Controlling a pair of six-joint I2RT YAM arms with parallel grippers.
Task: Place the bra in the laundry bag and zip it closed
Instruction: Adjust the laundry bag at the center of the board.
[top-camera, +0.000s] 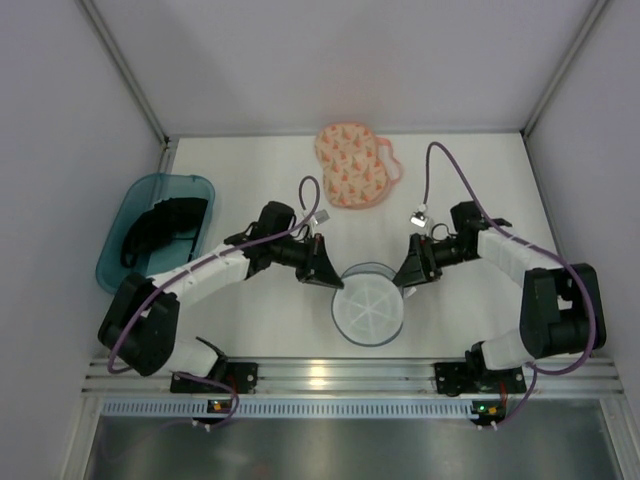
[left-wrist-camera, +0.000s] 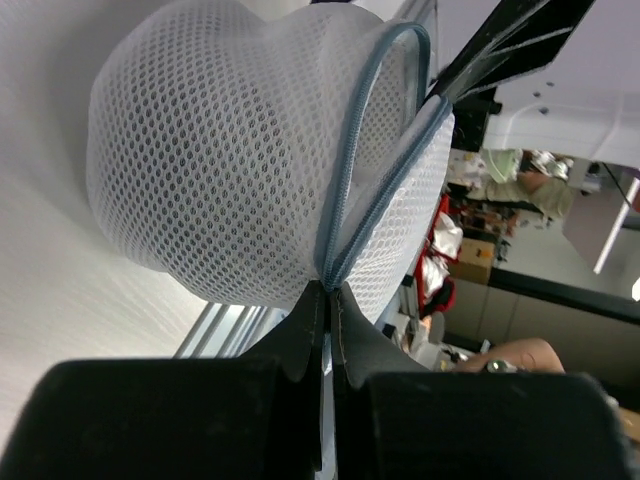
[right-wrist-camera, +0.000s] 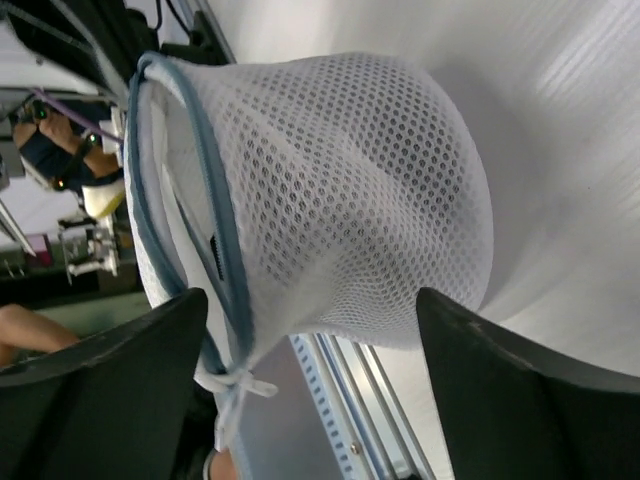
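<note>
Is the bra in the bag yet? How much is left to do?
Nothing is done yet. The bra lies in the teal bin, and the laundry bag sits apart at the far side, untouched. Right now the left gripper pinches the rim of the white mesh tub and the right gripper stands open around it. Left to do: put the bra in the bag and zip it.

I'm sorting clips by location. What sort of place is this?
Probably a robotics lab cell: left arm and right arm bolted to an aluminium rail, white enclosure walls around the table, clutter and a person beyond.
</note>
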